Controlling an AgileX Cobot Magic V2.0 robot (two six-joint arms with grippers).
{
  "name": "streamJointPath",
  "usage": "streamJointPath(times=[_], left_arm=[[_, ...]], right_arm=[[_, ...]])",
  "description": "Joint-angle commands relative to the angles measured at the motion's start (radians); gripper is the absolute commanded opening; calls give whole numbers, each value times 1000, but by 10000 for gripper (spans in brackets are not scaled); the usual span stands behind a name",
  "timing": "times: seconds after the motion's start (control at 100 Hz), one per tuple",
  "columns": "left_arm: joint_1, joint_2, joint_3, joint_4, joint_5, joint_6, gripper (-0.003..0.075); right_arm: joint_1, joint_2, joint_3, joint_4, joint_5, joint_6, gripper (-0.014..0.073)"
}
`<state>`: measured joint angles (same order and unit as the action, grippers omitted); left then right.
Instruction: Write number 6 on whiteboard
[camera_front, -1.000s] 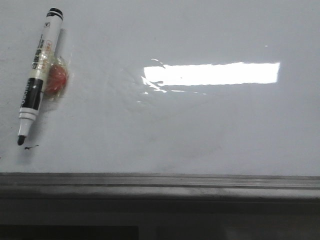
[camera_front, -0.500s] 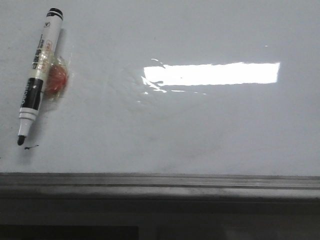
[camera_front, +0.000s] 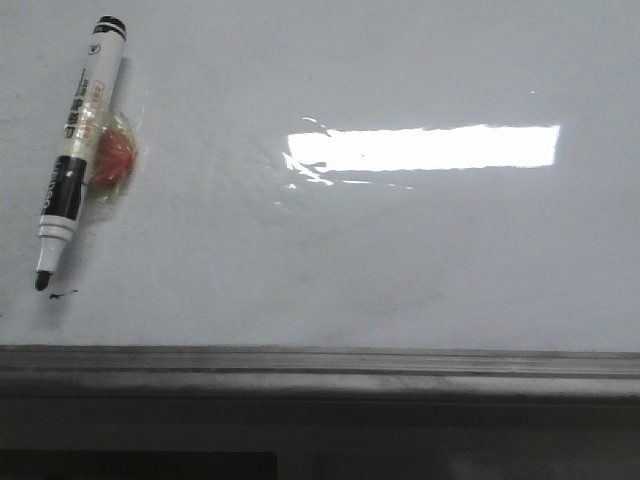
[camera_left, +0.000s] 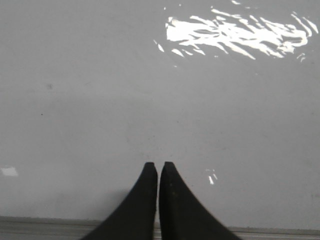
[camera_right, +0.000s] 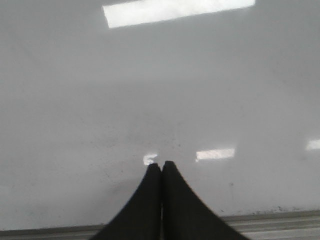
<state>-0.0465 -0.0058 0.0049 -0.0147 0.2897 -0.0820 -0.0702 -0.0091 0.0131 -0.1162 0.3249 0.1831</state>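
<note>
The whiteboard (camera_front: 400, 260) fills the front view, glossy white with a grey frame edge (camera_front: 320, 362) along the near side. No number 6 shows on it. A black-and-white marker (camera_front: 78, 150) lies uncapped at the far left, tip toward the near edge, beside a red blob under clear tape (camera_front: 113, 158). A tiny black squiggle (camera_front: 62, 294) sits by the tip. Neither gripper shows in the front view. My left gripper (camera_left: 159, 165) is shut and empty over bare board (camera_left: 100, 100). My right gripper (camera_right: 161, 164) is shut and empty over bare board (camera_right: 150, 90).
A bright rectangular light reflection (camera_front: 420, 148) lies across the middle of the board. The frame edge also shows in the left wrist view (camera_left: 280, 233) and in the right wrist view (camera_right: 280, 222), just behind the fingers.
</note>
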Motion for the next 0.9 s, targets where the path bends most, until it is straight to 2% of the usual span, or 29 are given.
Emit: streamJointPath(times=[0.0,0.13,0.33,0.66,0.73,0.81,0.89], left_arm=[[3,-30,43,1,-106,0,-19],[3,-30,43,1,-180,0,-19],[3,-30,43,1,-178,0,-19],[3,-30,8,-2,-221,0,-19],[3,-25,-42,15,-201,0,-19],[5,12,-110,72,-152,0,-19],[5,77,-177,83,-104,0,-20]], right_arm=[[-5,-21,28,-1,-69,-3,-64],[-5,-21,28,-36,-122,-3,-64],[-5,-21,28,-36,-254,-3,-64],[-5,-21,24,-44,-281,-3,-64],[-5,-21,9,-2,-277,-1,-64],[-5,-7,-20,104,-242,0,-64],[-5,27,-51,116,-197,0,-64]])
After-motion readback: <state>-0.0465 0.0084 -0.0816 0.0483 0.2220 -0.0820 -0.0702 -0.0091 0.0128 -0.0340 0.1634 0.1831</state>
